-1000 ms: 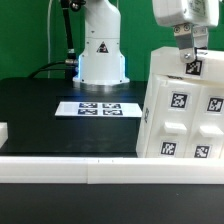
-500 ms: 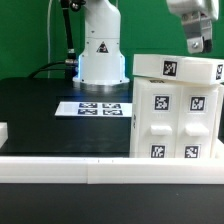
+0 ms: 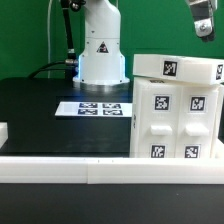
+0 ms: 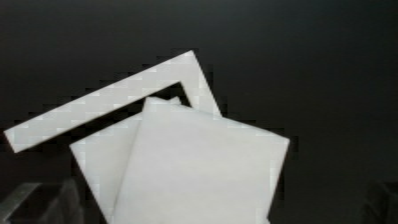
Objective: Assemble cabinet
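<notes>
The cabinet, a large white box with black-and-white square tags, stands upright on the black table at the exterior view's right. A flat tagged top lies level on it. My gripper is high above the cabinet's right side, at the picture's top edge, apart from it and holding nothing. In the wrist view the cabinet shows from above as white angled faces on the dark table. Two blurred fingers show at the frame's lower corners, far apart, so the jaws stand wide.
The marker board lies flat in the middle of the table. The white robot base stands behind it. A long white rail edges the table's front. A small white piece sits at the exterior view's left edge.
The cabinet was tilted in my grip a second ago. It now stands upright and free. My gripper has let go and risen up and to the exterior view's right.
</notes>
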{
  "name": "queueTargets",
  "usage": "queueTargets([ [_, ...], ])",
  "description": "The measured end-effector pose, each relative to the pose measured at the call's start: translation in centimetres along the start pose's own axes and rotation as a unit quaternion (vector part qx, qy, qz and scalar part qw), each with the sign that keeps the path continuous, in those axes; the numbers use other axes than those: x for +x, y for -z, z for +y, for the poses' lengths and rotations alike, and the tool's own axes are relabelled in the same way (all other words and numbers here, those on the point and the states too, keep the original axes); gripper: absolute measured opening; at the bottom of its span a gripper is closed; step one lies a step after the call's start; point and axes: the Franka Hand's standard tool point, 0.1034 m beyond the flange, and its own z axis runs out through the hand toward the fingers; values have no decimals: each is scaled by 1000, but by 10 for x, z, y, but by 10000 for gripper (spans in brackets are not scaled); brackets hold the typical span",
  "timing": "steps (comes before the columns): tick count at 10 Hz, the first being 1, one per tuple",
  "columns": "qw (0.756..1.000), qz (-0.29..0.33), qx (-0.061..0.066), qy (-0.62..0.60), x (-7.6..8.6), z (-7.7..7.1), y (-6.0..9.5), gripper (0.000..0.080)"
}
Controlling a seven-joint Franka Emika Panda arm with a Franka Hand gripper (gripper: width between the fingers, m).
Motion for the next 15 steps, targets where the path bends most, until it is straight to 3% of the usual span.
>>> queueTargets([
  [2, 987, 10, -6, 163, -2, -8, 2, 797],
  [4, 942, 11, -21, 335, -3, -13, 4, 797],
  [7, 895, 9, -25, 445, -2, -15, 3, 797],
  [9, 832, 16, -30, 554, -1, -15, 3, 797],
  [11, 717, 50, -42, 694, -5, -16, 2, 797],
  [12, 639, 45, -52, 766, -3, -16, 4, 797],
  [13, 577, 32, -62, 814, -3, -15, 7, 797],
  [14, 498, 27, -72, 864, -5, -15, 8, 797],
  [15, 405, 24, -85, 910, -6, -13, 6, 797],
])
